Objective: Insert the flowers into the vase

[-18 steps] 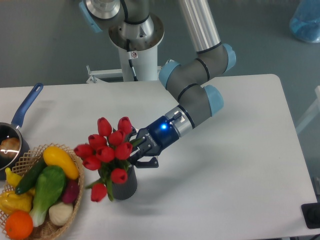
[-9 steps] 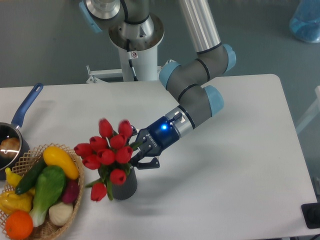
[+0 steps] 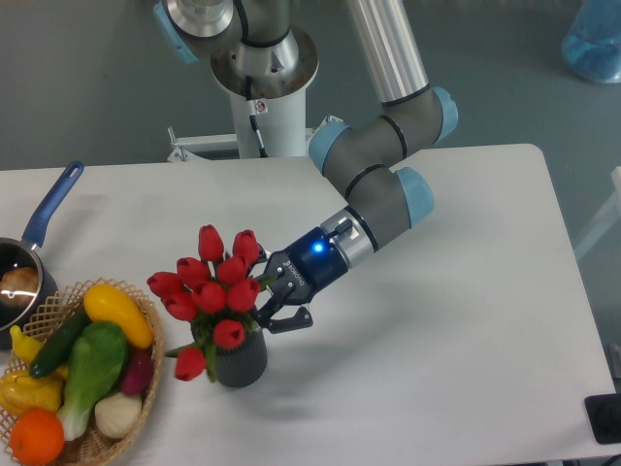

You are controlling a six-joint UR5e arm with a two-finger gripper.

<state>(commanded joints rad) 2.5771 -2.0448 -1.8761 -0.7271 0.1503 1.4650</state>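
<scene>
The bunch of red artificial tulips with green stems and leaves is seen standing with its stems down inside the short dark grey ribbed cylindrical vase, which rests on the white table just beside the woven basket of coloured vegetables. The blooms spread wider than the vase mouth, so the rim is largely covered; one bloom droops over the left side.

The black two-finger gripper is positioned against the right side of the bunch, just above the vase rim. One finger is visible below, near the rim; the other is lost among the blooms. Whether the stems are clamped or already let go cannot be told from this view. The low, slanted approach of the wrist is judged to keep the stems aligned with the mouth while the blooms are left free above.

Insertion is judged to be essentially complete. A blue-handled saucepan stands at the left table edge, well apart from the vase. If the fingers are withdrawn carelessly, leaves may be snagged and the light vase tipped.
</scene>
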